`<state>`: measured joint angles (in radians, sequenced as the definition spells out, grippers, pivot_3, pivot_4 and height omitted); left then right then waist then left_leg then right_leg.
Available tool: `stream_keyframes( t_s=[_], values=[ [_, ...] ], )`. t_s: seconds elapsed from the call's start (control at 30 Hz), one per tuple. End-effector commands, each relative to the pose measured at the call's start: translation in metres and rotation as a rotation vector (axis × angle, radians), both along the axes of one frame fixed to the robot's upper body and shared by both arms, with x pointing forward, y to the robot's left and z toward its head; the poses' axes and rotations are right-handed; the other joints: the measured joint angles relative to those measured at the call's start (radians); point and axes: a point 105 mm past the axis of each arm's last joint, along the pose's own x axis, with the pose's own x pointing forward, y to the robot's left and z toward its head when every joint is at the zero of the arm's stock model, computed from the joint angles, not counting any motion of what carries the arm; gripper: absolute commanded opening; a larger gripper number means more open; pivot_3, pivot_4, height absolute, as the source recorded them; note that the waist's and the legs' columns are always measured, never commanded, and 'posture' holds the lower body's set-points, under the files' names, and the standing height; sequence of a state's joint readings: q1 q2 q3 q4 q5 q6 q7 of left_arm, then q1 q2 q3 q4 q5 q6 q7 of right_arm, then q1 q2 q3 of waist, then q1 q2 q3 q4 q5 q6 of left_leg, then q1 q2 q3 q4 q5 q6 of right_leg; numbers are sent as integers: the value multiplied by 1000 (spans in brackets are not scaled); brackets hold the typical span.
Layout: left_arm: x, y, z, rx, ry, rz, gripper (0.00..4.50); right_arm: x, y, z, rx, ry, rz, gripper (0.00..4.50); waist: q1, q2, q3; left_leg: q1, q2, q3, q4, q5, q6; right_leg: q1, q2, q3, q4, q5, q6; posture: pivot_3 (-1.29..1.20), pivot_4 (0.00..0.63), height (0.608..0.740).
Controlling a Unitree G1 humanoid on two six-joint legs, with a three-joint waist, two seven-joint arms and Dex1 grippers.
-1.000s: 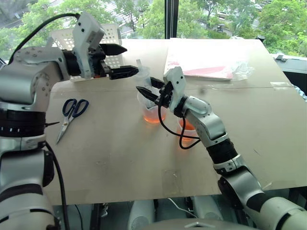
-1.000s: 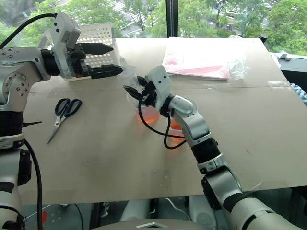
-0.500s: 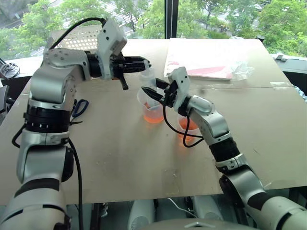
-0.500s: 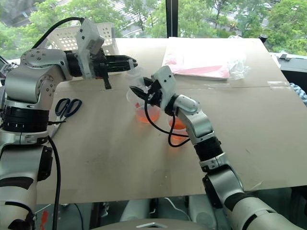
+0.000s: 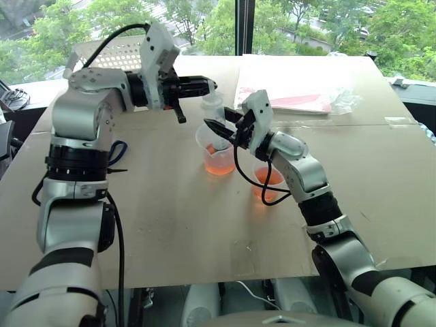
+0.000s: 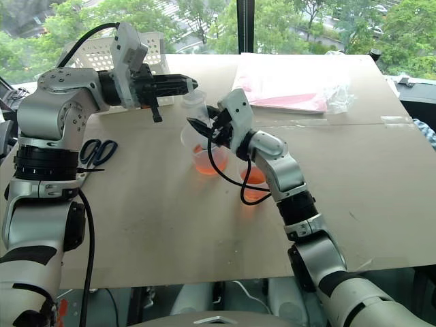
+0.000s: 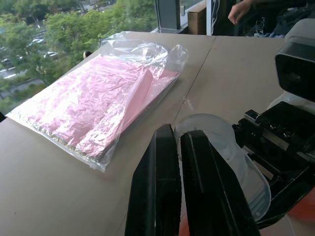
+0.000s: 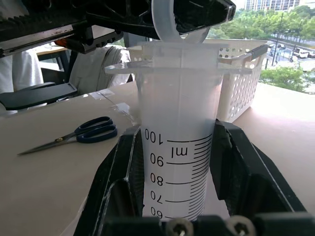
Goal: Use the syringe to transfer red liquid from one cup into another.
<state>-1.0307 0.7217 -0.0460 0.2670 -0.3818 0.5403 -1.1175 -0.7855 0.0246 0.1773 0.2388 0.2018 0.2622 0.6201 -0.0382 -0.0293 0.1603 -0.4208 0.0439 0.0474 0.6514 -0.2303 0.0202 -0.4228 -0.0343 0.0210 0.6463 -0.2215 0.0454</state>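
The syringe (image 8: 177,142) stood upright over the spouted beaker (image 5: 219,158), its lower end down inside the beaker's mouth. The right end effector (image 5: 222,127) was clenched on the clear barrel; in the right wrist view its 2 black fingers (image 8: 123,172) pressed either side of the barrel beside the graduation marks. The left end effector (image 5: 208,86) reached in level from the robot's left and was clenched on the white plunger head (image 8: 172,22) at the top of the syringe, above the barrel's flange. In the left wrist view its fingers (image 7: 162,182) stood nearly together, with the round plunger disc just past them.

Red liquid (image 5: 219,163) filled the bottom part of the beaker. The smaller clear cup (image 5: 266,182) sat just beside it on the desk (image 5: 170,225), toward the robot's right and nearer the robot, and also held some red liquid.

Blue-handled scissors (image 6: 95,153) lay on the desk well to the left. A white perforated basket (image 6: 95,58) stood at the far left edge, and a clear plastic bag with pink sheets (image 7: 98,98) lay at the far side.
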Motion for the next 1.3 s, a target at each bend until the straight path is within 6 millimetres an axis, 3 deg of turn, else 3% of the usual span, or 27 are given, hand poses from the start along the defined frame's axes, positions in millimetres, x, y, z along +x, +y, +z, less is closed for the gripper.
stream_keyframes(
  t_s=[0.03,0.33,0.93,1.3],
  values=[
    [0,6,44,-60,-154,58,0,-27,30,-2,-61,-37,161,1435,0,0,0,0,0,0,0,0,0,0,0,0,0,0,0,0,150,740],
    [0,5,49,-69,-171,61,0,-32,37,-15,-89,-3,190,1423,-1,0,0,0,0,0,0,0,0,0,0,0,0,0,0,0,150,740],
    [-2,11,43,-80,-158,69,0,-34,44,-17,-91,-3,191,1422,-1,0,0,0,0,0,0,0,0,0,0,0,0,0,0,0,150,740],
    [-8,16,41,-72,-140,64,0,-26,43,22,9,-19,168,1422,-2,0,0,0,0,0,0,0,0,0,0,0,1,0,0,0,150,740]
  ],
)
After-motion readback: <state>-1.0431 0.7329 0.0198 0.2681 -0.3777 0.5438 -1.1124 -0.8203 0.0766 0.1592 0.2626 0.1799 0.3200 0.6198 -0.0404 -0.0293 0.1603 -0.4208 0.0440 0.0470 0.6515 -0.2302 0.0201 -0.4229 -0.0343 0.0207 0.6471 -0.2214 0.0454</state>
